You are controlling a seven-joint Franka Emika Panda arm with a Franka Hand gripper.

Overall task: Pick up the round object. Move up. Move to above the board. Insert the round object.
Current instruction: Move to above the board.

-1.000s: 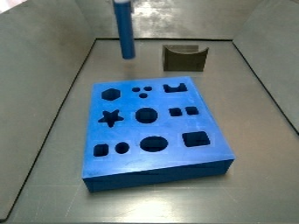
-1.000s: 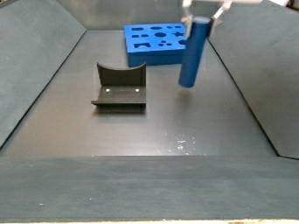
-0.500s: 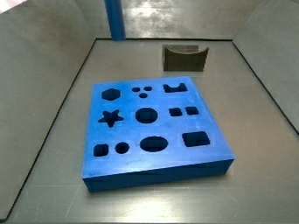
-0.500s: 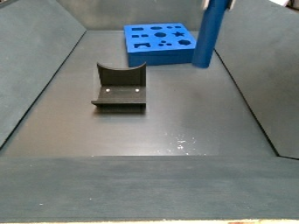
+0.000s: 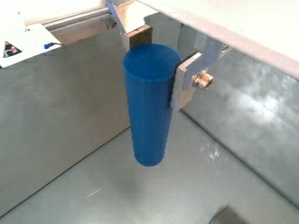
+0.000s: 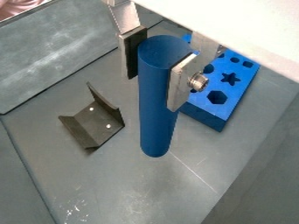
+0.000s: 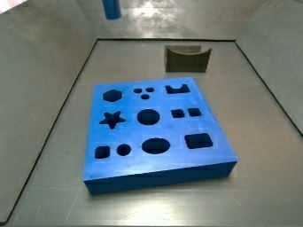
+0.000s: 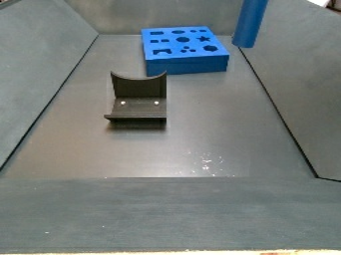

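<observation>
**Peg held high, board flat on the floor**

I start with the floor (image 7: 48, 177), a dark grey sheet walled in by sloping grey panels; it fills both side views. On it lies the board (image 7: 158, 133), a thick blue slab resting flat, its top cut with dark holes: a star, circles, squares, an oval; I also see it at the far end in a side view (image 8: 184, 49), and one corner of it shows in a wrist view (image 6: 229, 86). Next in size is the fixture (image 8: 136, 102), a dark bracket standing on the floor, well apart from the board; it appears near the back wall in a side view (image 7: 187, 58) and below the arm in a wrist view (image 6: 93, 127).

The peg (image 5: 151, 105) is a smooth blue cylinder hanging upright, clear of the floor; in both wrist views it sits between the fingers, and I see it again in a wrist view (image 6: 159, 96). In both side views only its lower end shows at the top edge of the frame (image 7: 112, 9), (image 8: 250, 22), up off the floor; whether it stands over the board I cannot tell.

The gripper (image 5: 152, 54) is clamped on the peg near its top; one silver finger (image 5: 187, 77) presses flat against the peg's side, and the dark pad of the opposite finger (image 6: 132, 52) meets it from behind.
</observation>
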